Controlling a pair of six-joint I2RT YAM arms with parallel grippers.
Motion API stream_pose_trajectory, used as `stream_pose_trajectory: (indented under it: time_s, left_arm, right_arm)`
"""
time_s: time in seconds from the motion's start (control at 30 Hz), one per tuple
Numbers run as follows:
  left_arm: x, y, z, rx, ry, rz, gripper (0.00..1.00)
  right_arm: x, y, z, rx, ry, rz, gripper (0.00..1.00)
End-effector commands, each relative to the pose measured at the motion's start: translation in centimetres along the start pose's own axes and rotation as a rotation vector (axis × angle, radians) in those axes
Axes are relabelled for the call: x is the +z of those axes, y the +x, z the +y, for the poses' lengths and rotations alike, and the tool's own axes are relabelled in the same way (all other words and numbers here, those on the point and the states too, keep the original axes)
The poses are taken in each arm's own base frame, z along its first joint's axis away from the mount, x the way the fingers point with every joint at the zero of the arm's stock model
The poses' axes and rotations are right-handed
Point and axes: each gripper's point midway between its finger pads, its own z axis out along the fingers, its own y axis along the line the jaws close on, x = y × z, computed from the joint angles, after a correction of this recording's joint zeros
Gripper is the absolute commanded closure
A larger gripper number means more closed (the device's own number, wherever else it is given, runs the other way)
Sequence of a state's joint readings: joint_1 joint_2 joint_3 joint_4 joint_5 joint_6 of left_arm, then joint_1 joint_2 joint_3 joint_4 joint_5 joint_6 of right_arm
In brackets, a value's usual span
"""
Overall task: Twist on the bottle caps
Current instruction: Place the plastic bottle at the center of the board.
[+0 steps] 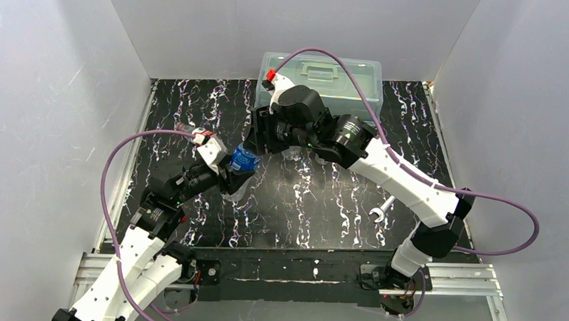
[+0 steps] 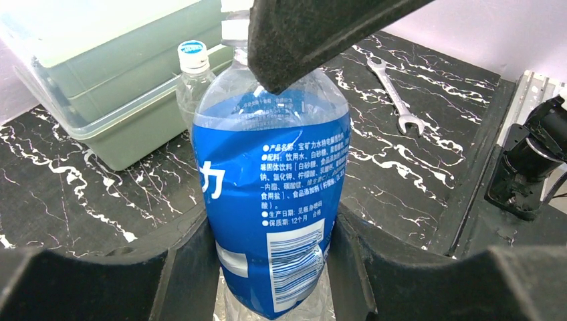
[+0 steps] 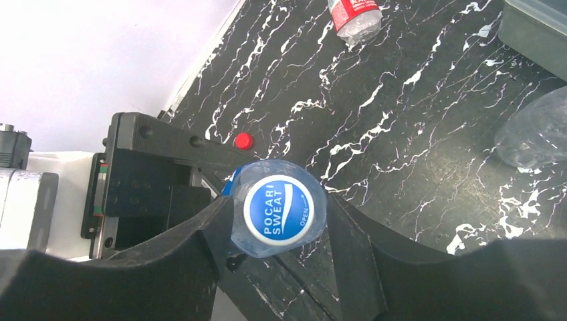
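The left pincer (image 2: 274, 267) is clamped on the blue bottle (image 2: 267, 174), one finger pressed to each side of the label, holding it over the left-middle of the table (image 2: 414, 174). The right pincer (image 3: 277, 224) reaches down over the bottle's top, its jaws partly apart and straddling the blue cap (image 3: 277, 210) on the neck. A thin strip of clear plastic shows between the cap and each finger, so it is not clamped on the cap. A red cap (image 3: 243, 141) lies loose on the table beside the left arm, and the red bottle (image 3: 354, 15) lies well past it. The plain bottle (image 2: 192, 73) stands just behind the blue one – capped in white and blue – near the box (image 2: 100, 100) at the far edge. A wrench (image 2: 394, 93) lies flat on the table's right side, well apart from the bottles.
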State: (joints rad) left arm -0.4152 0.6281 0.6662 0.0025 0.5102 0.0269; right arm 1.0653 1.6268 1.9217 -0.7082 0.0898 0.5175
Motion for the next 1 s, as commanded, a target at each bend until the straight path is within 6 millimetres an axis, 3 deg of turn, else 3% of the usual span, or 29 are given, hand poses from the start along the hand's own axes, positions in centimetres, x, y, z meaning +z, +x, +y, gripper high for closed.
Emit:
stream_pose_trajectory:
  time_s: [0.0, 0.2, 0.27, 0.33, 0.47, 0.57, 0.83, 0.97]
  left_arm:
    - [-0.1, -1.1, -0.7, 0.033, 0.037, -0.046, 1.0]
    - [-0.1, -1.2, -0.8, 0.015, 0.041, -0.046, 0.97]
    - [-0.1, -1.2, -0.6, -0.007, 0.028, -0.048, 0.76]
    - [-0.1, -1.4, -0.2, -0.05, -0.003, -0.049, 0.45]
    - [0.0, -1.5, 0.7, -0.108, -0.063, -0.036, 0.04]
    - [0.0, -1.4, 1.3, -0.12, -0.102, -0.035, 0.02]
    - [0.3, -0.5, 3.2, -0.148, -0.201, -0.014, 0.02]
    - [0.4, -0.4, 3.9, -0.151, -0.234, -0.003, 0.02]
  right_arm:
    - [-0.5, -1.0, 0.6, 0.001, -0.019, -0.041, 0.42]
    - [-0.8, -0.9, 0.0, -0.004, -0.001, -0.053, 0.72]
    - [-1.0, -0.9, -0.6, -0.011, 0.025, -0.06, 0.81]
    - [-1.6, -0.9, -1.6, -0.021, 0.074, -0.065, 0.87]
    - [-3.7, -0.8, -4.2, -0.031, 0.174, -0.082, 0.89]
    - [-6.1, -0.2, -7.1, -0.027, 0.281, -0.092, 0.89]
    - [-14.4, 3.5, -18.1, 0.028, 0.675, -0.092, 0.87]
    - [-16.1, 5.4, -23.9, 0.088, 0.823, -0.067, 0.88]
